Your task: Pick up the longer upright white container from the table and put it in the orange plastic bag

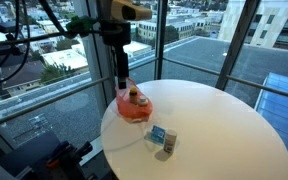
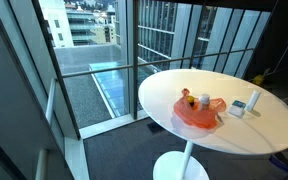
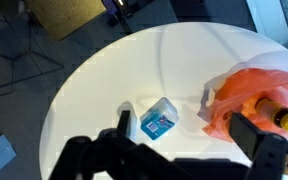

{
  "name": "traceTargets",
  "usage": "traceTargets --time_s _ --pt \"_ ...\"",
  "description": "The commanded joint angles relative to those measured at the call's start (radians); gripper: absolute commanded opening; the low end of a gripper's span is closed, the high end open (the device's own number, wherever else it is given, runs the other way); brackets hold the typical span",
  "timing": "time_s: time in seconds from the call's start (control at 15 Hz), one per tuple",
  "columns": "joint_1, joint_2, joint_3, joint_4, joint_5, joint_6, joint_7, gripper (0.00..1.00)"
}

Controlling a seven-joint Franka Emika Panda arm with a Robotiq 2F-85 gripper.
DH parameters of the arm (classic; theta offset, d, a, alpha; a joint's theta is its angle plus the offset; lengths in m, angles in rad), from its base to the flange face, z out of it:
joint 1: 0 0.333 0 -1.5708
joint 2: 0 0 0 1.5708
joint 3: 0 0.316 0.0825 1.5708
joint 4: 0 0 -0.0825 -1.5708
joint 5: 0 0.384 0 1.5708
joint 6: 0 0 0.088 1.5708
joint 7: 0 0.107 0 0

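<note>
Container [image 2: 253, 101] upright on table [image 2: 184, 85], right of frame, near orange bag [image 2: 199, 115]. Gripper [image 3: 181, 120] low in wrist view, fingers apart, empty.

A round white counter [image 2: 274, 125] stands on a white pedestal [image 2: 181, 165] over a dark floor [image 2: 114, 150]. Floor-to-ceiling windows [image 1: 199, 45] with dark frames wrap the corner in both exterior views. Daylight comes in. City buildings [image 1: 274, 25] and rooftops lie outside, lower down.

One round white table [image 2: 164, 100], one orange plastic bag [image 2: 199, 113], one upright white container [image 2: 254, 100], one blue-labelled carton [image 2: 239, 107].
</note>
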Motion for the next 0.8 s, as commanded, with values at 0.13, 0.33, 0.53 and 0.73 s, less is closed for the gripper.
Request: traceTargets --time_s 0.13,0.33,0.53,0.73 --pt "-0.020 0.154 -0.052 0.068 -0.045 0.053 0.025 1.00" --pt "-0.021 0.219 -0.077 0.090 -0.060 0.057 0.032 1.00" --pt "-0.014 0.254 -0.094 0.115 -0.066 0.045 0.032 1.00" --pt "-0.004 0.245 -0.104 0.089 -0.047 0.063 0.005 1.00"
